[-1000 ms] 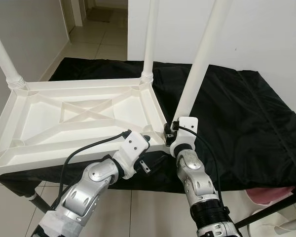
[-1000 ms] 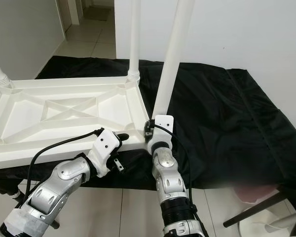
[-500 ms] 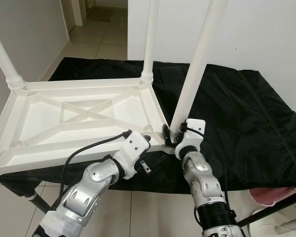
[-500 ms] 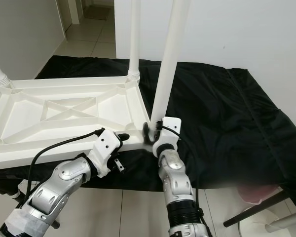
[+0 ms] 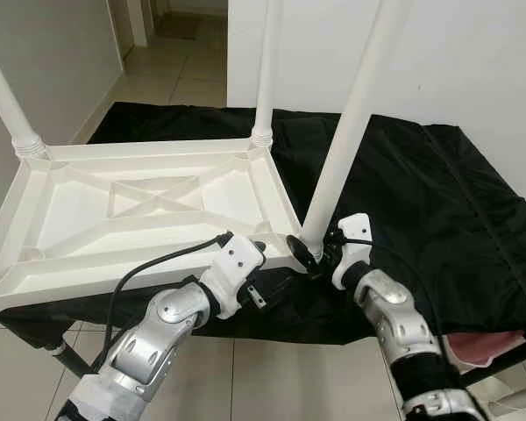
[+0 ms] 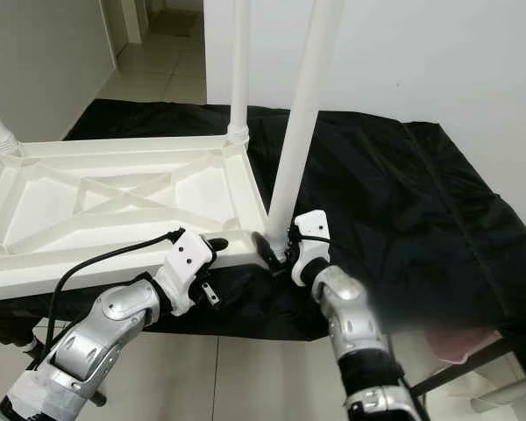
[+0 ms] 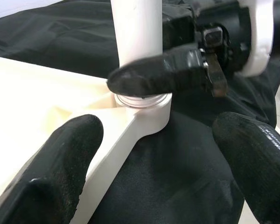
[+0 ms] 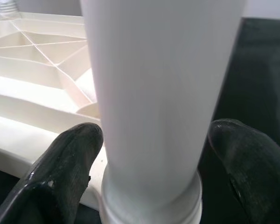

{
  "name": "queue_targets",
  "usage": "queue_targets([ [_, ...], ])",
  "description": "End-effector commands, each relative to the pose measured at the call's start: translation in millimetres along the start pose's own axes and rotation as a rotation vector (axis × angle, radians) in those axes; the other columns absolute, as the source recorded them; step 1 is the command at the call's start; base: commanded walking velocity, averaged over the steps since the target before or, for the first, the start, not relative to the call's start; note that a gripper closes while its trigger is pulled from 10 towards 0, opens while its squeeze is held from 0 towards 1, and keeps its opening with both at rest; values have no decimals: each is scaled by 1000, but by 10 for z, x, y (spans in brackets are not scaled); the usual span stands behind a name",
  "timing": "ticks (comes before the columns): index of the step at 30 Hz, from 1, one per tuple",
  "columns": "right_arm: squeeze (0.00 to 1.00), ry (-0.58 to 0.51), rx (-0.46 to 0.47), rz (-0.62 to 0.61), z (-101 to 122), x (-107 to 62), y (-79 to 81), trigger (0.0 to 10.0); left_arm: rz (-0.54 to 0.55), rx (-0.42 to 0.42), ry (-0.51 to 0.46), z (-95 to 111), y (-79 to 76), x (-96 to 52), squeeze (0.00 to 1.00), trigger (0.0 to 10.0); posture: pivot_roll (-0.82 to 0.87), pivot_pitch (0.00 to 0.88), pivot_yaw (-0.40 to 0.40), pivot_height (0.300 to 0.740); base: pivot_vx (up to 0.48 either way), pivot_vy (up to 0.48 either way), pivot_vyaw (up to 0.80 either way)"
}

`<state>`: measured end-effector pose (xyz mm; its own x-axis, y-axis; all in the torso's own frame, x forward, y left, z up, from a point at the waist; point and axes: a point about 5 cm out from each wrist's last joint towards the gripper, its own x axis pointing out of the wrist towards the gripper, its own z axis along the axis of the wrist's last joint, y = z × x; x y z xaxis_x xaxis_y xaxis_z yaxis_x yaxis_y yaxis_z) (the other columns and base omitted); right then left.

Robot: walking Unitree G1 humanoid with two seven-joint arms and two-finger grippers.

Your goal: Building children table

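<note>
Eye views: the tabletop lies upside down on the black cloth, with cloth still showing on the robot's side of its near edge. The leg stands in the near right corner socket, long axis nearly upright, leaning slightly right at the top. The right gripper brackets the leg's base, and the left gripper sits at the rim just beside that corner. A sideways pull could lever the leg out or tip the tabletop.

Left wrist view: the left fingers are spread wide with nothing between them but the rim and cloth; the socket lies ahead, with a right finger across the leg.

Right wrist view: the right fingers stand open on either side of the leg, apparently not pressing it. If they close off-centre, the leg could cock in its socket.
</note>
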<state>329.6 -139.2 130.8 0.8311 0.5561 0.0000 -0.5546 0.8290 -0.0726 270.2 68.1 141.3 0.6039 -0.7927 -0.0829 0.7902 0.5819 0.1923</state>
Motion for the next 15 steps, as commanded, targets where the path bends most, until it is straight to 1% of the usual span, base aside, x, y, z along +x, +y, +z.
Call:
queue_targets([
  [1,0,10,-36,42,8,25,-22,10000,-41,8,4,-2,-2,-3,0,10000,19,25,-58,740,0,0,0],
  [2,0,10,-36,42,8,25,-22,10000,-41,8,4,-2,-2,-3,0,10000,19,25,-58,740,0,0,0],
  [4,0,23,-70,81,37,82,-80,10000,-41,9,2,9,8,3,0,10000,26,26,-58,740,0,0,0],
  [7,0,30,-80,109,44,107,-108,10000,-41,10,-1,21,10,8,0,10000,26,26,-58,740,0,0,0],
  [9,0,41,-90,145,37,124,-98,6471,-37,13,-1,20,16,-1,0,10000,35,25,-60,740,0,0,0],
  [10,0,49,-98,164,26,136,-93,4353,-32,14,1,15,18,-11,0,10000,35,25,-60,740,0,0,0],
  [11,0,49,-98,164,26,136,-93,4353,-32,14,1,15,18,-11,0,10000,35,25,-60,740,0,0,0],
  [12,0,53,-102,164,18,141,-95,3490,-30,14,3,11,19,-13,0,10000,41,24,-61,740,0,0,0],
  [14,0,55,-104,168,11,144,-98,3412,-29,13,3,10,19,-15,0,10000,41,24,-61,740,0,0,0],
  [15,0,54,-102,173,5,148,-99,0,-28,13,2,12,16,-18,0,10000,44,25,-63,740,0,0,0],
])
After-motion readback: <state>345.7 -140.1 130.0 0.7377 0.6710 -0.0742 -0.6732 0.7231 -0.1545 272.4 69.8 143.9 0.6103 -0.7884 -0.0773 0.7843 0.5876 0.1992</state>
